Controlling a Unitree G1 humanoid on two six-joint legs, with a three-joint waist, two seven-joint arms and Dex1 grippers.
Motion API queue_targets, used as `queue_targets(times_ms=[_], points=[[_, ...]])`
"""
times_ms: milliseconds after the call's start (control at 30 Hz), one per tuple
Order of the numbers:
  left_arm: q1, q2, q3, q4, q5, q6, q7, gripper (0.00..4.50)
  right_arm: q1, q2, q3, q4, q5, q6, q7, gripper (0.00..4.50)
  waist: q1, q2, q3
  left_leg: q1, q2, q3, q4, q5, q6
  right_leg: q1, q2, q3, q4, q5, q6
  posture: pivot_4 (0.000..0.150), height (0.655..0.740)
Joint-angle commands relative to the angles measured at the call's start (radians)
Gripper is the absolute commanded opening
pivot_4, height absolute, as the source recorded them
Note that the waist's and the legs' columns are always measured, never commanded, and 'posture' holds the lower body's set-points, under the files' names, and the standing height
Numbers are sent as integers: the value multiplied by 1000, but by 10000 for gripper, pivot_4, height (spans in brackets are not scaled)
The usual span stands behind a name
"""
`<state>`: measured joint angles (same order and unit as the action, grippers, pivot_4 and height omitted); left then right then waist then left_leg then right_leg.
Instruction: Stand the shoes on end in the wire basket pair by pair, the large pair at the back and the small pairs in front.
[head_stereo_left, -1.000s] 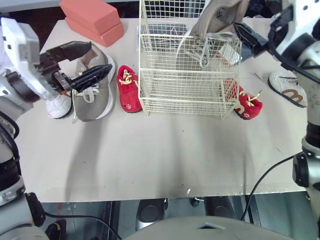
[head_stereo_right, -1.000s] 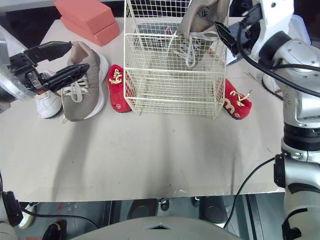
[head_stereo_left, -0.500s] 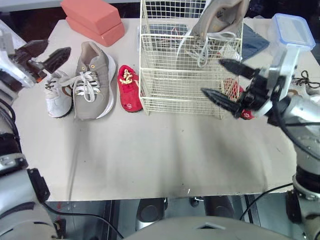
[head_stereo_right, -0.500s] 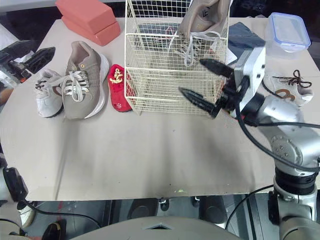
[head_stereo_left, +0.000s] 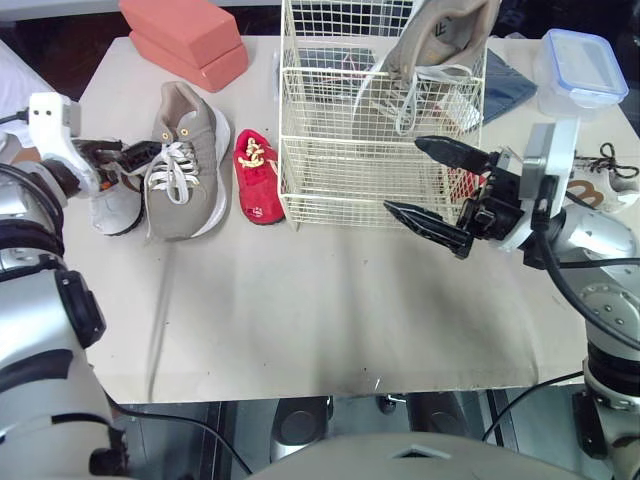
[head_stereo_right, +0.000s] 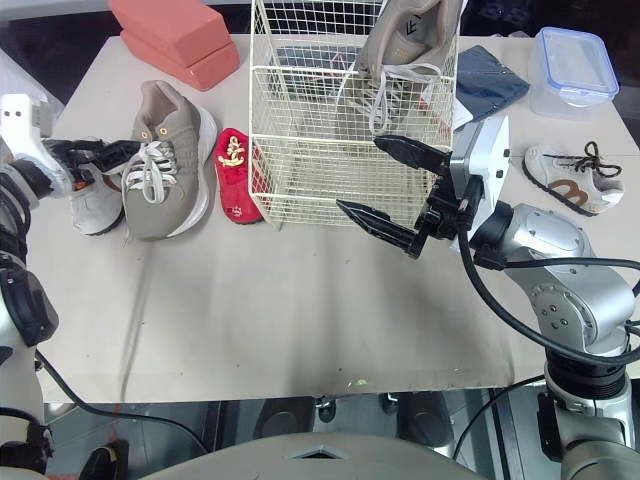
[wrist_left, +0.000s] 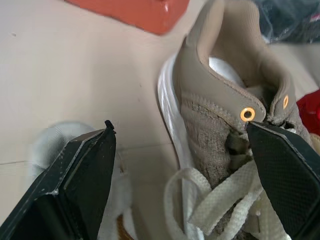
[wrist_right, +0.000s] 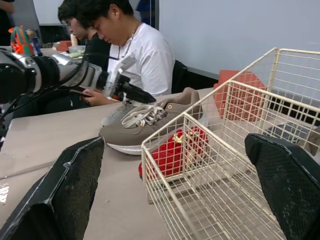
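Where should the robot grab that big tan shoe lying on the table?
Probably by the heel collar, from above on the robot's left side. The tan shoe lies flat on its sole, its open heel end clear of the white shoe and red shoe flanking it, and the open left gripper hangs right beside it.

- Light: bright and even, probably from overhead.
- Shadows: soft and faint on the table (head_stereo_left: 300, 300) under the right gripper (head_stereo_left: 403, 175).
- Glare: small sheen on the tabletop beside that gripper.
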<state>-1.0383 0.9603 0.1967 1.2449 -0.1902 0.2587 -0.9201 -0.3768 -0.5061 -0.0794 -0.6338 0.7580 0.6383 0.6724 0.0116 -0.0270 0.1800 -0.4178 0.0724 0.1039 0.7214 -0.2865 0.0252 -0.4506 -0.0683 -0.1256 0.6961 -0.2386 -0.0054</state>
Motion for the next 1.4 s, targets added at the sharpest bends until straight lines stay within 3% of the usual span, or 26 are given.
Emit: queue_targets(times_ms=[33, 100, 200, 333, 367, 400, 500, 800, 1100, 1233, 1400], points=[[-34, -10, -23, 31, 50, 4, -14, 45000, 6, -6, 5, -33, -18, -62, 15, 44492, -1, 0, 0, 0, 0, 0, 0, 0, 0, 0, 0, 0, 0, 0, 0, 1500, 6860], [-41, -18, -27, 40, 64, 6, -28, 45000, 10, -9, 12, -27, -40, -83, 18, 44492, -1, 0, 0, 0, 0, -1, 0, 0, 0, 0, 0, 0, 0, 0, 0, 1500, 6860], [-46, -25, -25, 51, 82, 23, -41, 37176, 20, -9, 22, -19, -64, -108, 21, 45000, 0, 0, 0, 0, 0, 0, 0, 0, 0, 0, 0, 0, 1, 0, 0, 1500, 6860], [-40, -23, -38, 55, 110, 41, -64, 18449, 30, -7, 33, -16, -83, -129, 20, 45000, -2, 0, 0, 0, 0, 0, 1, 0, 0, 0, 0, 0, 1, 0, 0, 1500, 6860], [-38, -22, -39, 56, 115, 40, -61, 16707, 31, -6, 34, -15, -86, -133, 20, 45000, -4, 0, 0, 1, 0, 0, 0, 0, 0, 0, 0, 0, 1, 0, 0, 1500, 6860], [-36, -21, -37, 56, 117, 38, -59, 9640, 33, -6, 35, -14, -89, -135, 21, 45000, -5, 0, 0, 1, 0, 0, 0, 0, 0, 0, 0, 1, 1, 0, 0, 1500, 6860], [-37, -18, -13, 56, 102, 38, -56, 2908, 35, -6, 39, -8, -97, -144, 24, 45000, -7, 0, 0, 2, 0, 0, 0, 0, 0, 0, 0, 1, 2, 0, 0, 1500, 6860], [-69, 23, 141, 30, -14, 4, -56, 2670, 21, -5, 47, 24, -110, -167, 39, 45000, -16, -3, 1, 1, 0, -1, 1, 0, 0, 0, 0, 0, 2, 0, 0, 1500, 6860], [-259, 41, 316, -82, -195, -65, -129, 2564, -10, 17, 52, 61, -106, -189, 44, 45000, -20, -11, 2, -6, 1, -2, 3, 0, 0, -2, -2, -4, 1, 0, 0, 1500, 6860], [-328, -34, 331, -181, -256, -92, -150, 2564, -25, 38, 40, 80, -116, -216, 28, 45000, -19, -11, 2, -12, 1, -5, 9, 0, 0, -5, -2, -9, 2, 0, 0, 1500, 6860], [-393, -199, 321, -300, -286, -189, -51, 2564, -42, 47, 25, 102, -134, -242, 8, 45000, -6, -11, 2, -15, 0, -7, 17, 0, 0, -4, -3, -12, 7, 0, 0, 1500, 6860]])
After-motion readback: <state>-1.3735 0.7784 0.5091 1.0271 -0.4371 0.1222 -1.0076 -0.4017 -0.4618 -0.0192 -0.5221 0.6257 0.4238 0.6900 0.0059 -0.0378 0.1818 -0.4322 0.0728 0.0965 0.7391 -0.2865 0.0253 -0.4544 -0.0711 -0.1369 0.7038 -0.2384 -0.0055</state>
